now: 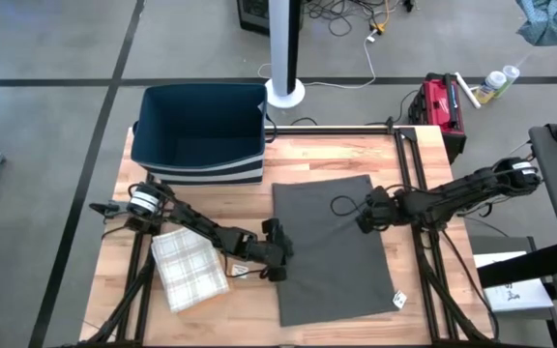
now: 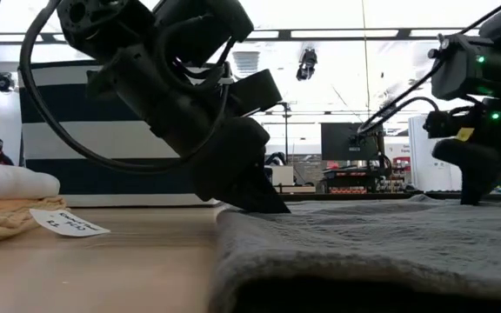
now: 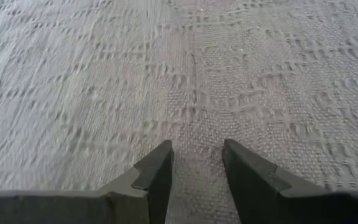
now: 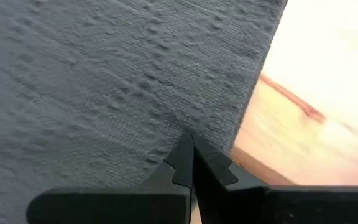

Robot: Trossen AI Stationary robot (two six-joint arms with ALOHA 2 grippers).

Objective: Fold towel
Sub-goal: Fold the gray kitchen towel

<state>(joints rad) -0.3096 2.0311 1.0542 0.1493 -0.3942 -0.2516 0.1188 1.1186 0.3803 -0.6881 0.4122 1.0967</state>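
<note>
Grey towel (image 1: 332,249) — flat, unfolded

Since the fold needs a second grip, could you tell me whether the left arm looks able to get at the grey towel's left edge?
Probably yes: the left gripper already sits at the grey towel's left edge, jaws apart over the cloth, with nothing between them.

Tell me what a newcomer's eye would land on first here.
The grey towel spread flat across the middle of the wooden table, with both dark arms on it: the left hand at its left edge, fingers parted, the right hand shut near its right edge. Next, the navy bin at the table's back left and the folded checked cloth front left.
</note>
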